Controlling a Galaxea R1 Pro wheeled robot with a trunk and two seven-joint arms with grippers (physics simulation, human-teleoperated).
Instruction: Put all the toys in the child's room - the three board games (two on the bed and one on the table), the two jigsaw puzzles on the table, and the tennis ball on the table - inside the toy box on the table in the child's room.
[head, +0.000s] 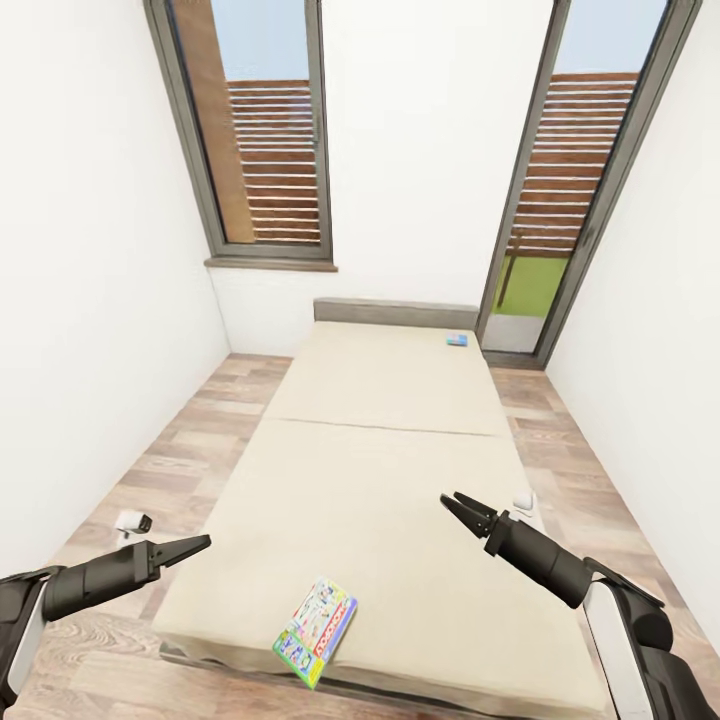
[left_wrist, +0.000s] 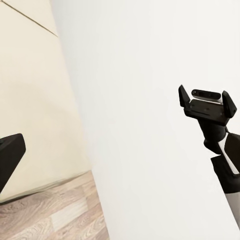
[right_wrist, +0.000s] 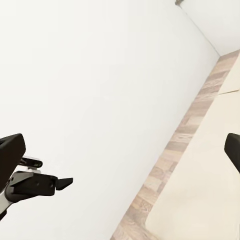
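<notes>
The right hand (head: 452, 503) is hovering above the near half of the bed (head: 390, 470), its two fingers spread a little way apart and gripping nothing; seen from the left wrist camera, that same right hand (left_wrist: 207, 101) is showing a clear gap between its fingers. The left hand (head: 197, 544) is hanging out over the bed's left edge, above the wooden floor (head: 130, 480), its fingers wide open and holding nothing, though how far they are parted is hard to tell from the head camera. The yellow-green-red board game (head: 316, 630) is lying flat on the mattress close to the foot edge, nearer the robot than either hand and between the two. Its long axis is running diagonally, the far end leaning toward the right side. By my reading both hands are about equally close, so either would be reaching down and back toward the robot to meet it, and closing across the short sides looks the more workable grip. The small blue board game (head: 457, 340) is sitting well apart, at the far right corner of the bed near the headboard (head: 395, 312).
</notes>
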